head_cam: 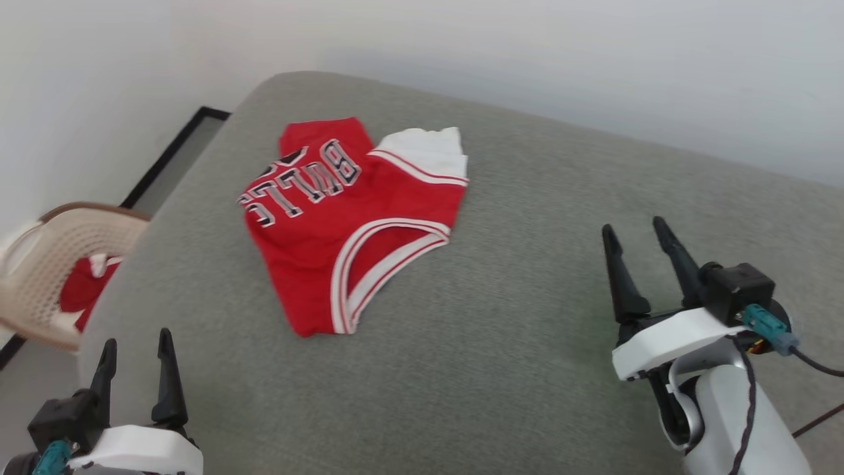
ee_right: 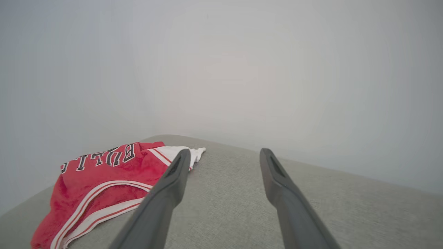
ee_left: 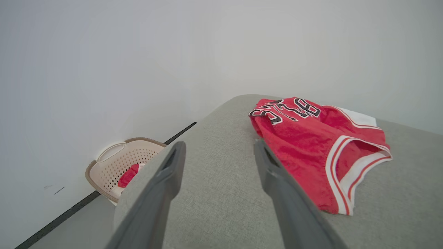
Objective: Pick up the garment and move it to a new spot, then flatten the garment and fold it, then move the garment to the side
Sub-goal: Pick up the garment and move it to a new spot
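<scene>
Garment (head_cam: 330,244) lies crumpled on the grey fabric surface (head_cam: 501,316), far-left area, lettering up, with white inner fabric showing at its far edge. Left pincer (head_cam: 136,340) is spread and empty, near side of the garment. Right pincer (head_cam: 633,227) is spread and empty, well apart to the right. Beige basket (head_cam: 59,264) sits on the floor to the left.

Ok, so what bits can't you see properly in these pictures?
The number on the garment: in the head view, crumpled folds hide most of it.
Red cloth in the basket: in the head view, the basket wall and the grey cushion cover most of it, so I cannot tell what it is.
The garment's underside: in every view, it lies against the cushion.
</scene>
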{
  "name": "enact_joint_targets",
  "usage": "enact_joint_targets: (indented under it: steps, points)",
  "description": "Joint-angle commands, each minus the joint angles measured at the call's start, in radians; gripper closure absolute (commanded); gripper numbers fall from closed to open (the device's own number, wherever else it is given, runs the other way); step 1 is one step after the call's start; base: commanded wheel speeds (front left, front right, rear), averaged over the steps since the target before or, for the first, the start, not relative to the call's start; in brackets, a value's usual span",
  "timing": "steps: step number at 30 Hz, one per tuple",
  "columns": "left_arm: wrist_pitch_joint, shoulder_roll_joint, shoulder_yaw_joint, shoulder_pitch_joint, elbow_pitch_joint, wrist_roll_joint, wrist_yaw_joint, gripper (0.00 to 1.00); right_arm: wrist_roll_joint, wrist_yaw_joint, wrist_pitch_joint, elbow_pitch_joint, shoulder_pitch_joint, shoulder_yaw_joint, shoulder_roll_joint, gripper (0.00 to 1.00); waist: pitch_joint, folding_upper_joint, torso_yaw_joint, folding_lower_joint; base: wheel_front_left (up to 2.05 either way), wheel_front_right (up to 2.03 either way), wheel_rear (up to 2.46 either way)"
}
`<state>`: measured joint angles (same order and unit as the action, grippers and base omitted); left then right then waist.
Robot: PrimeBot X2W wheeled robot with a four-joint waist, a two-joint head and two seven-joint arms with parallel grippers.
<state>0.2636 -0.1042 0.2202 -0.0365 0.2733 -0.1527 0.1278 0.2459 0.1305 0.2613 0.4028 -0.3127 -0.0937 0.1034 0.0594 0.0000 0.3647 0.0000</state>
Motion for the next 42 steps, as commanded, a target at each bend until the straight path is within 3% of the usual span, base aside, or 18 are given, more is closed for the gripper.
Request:
enact_joint_targets:
  steps: [1,11,23,33,37,42]
  points:
    - [0.002,0.001,0.007,0.009,-0.008,0.010,0.003,0.00,0.003,0.000,0.005,0.006,-0.001,-0.004,-0.002,0.00,-0.007,0.0000,0.035,0.0000,0.00,0.00,0.00]
    - [0.001,0.033,0.034,0.048,-0.039,0.015,0.003,0.00,0.025,0.000,0.005,0.016,0.000,-0.060,-0.018,0.00,-0.015,0.0000,0.126,0.0000,0.00,0.00,0.00]
    - [0.001,0.048,0.035,0.063,-0.057,0.008,0.004,0.00,0.037,0.000,0.005,0.018,-0.013,-0.089,-0.025,0.00,-0.008,0.0000,0.145,0.0000,0.00,0.00,0.00]
    - [0.001,0.042,-0.007,0.015,-0.066,-0.012,0.004,0.00,0.031,0.000,0.005,0.014,-0.033,-0.093,-0.016,0.00,0.034,0.0000,0.089,0.0000,0.00,0.00,0.00]
    - [0.001,0.005,-0.047,-0.065,-0.045,-0.029,0.004,0.00,0.021,0.000,0.005,0.008,-0.057,-0.097,-0.019,0.00,0.079,0.0000,0.037,0.0000,0.00,0.00,0.00]
    - [0.001,-0.088,-0.130,-0.213,0.043,-0.110,0.004,0.00,0.007,0.000,0.005,0.002,-0.084,-0.093,-0.021,0.00,0.150,0.0000,-0.039,0.0000,0.00,0.00,0.00]
